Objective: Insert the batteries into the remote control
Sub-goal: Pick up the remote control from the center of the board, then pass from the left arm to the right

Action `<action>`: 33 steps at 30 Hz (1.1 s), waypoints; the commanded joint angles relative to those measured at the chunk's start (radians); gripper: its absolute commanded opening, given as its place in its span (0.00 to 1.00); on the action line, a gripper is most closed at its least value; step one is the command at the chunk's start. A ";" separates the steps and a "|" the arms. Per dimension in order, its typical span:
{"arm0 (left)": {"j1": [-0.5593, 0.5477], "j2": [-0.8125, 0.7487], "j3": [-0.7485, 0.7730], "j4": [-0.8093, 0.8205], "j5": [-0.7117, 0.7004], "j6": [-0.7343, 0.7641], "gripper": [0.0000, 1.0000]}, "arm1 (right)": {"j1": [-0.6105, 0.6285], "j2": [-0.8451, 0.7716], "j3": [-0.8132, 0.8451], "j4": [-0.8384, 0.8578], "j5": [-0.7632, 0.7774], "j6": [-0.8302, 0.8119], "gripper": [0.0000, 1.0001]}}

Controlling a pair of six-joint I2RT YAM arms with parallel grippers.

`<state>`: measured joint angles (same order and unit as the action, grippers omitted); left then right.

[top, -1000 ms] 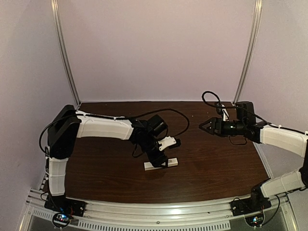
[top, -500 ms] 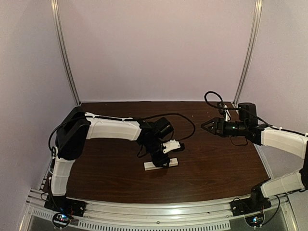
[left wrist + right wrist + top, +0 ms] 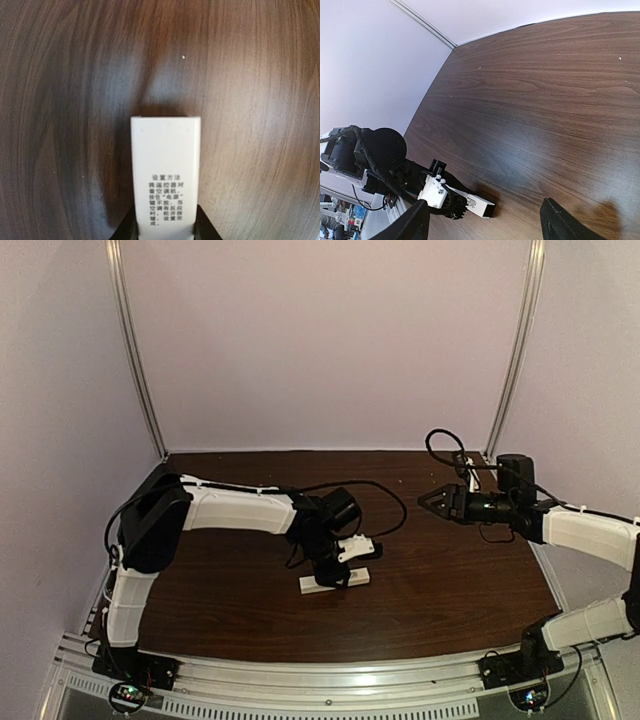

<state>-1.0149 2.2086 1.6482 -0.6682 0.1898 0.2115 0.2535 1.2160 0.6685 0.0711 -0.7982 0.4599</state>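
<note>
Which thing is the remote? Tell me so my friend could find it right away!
Look at the dark brown table, near its middle, under the left gripper. The remote control is the white bar lying flat between its fingers, the only white object lying on the wood.

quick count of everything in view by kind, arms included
remote: 1
batteries: 0 in view
arms: 2, left arm and right arm
table: 1
total: 4
</note>
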 commanded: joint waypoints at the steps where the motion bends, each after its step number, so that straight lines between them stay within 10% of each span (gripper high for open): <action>1: -0.006 0.010 0.035 -0.034 0.014 0.011 0.23 | -0.009 -0.018 -0.041 0.067 -0.026 0.019 0.77; 14: 0.089 -0.177 0.187 -0.076 0.302 -0.022 0.19 | 0.013 -0.114 -0.226 0.672 -0.123 0.184 0.77; 33: 0.123 -0.379 0.105 0.271 0.648 -0.207 0.17 | 0.315 -0.109 -0.062 0.620 -0.076 -0.023 0.76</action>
<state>-0.8909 1.8671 1.7782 -0.4984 0.7551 0.0483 0.5495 1.0775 0.5716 0.6918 -0.8932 0.4698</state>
